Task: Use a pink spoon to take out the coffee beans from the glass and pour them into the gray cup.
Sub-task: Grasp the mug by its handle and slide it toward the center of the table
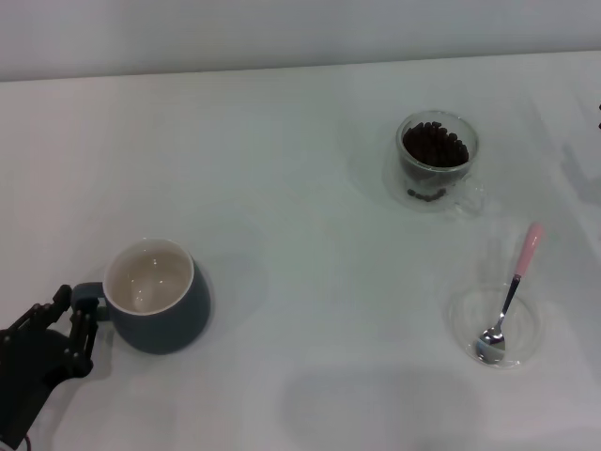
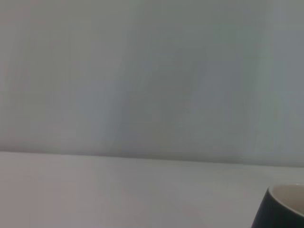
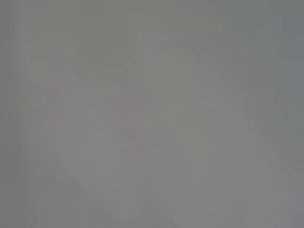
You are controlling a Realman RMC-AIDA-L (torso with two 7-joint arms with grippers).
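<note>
**Q:** Head view first: how far along is the job?

**A:** Barely begun, I'd judge. The spoon (image 1: pixel 512 293) lies untouched, its bowl resting in a shallow clear dish (image 1: pixel 467 331) on the robot's right and its pink handle leaning out over the rim toward the glass (image 1: pixel 436 158). The glass stands farther back on that side, with a heap of beans (image 1: pixel 435 145) in it. The cup (image 1: pixel 158 295) sits well apart on the left, and its off-white inside looks bare, with no bean in sight.

**Q:** So what is left?

**A:** Everything, by my reading: picking up the spoon, scooping beans and tipping them into the cup.

**Q:** Where are the arms?

**A:** The left gripper (image 1: pixel 75 324) is at the cup's handle, its dark fingers on either side of the loop. Whether the jaws are pressing on it or just bracketing it, I cannot tell. The left wrist view shows only a corner of the cup's rim against the tabletop (image 1: pixel 300 244). The right gripper is not in view, and its wrist view shows nothing readable.

**Q:** The count?

**A:** One spoon, one glass, one cup, one dish. The beans are too many to count.
</note>
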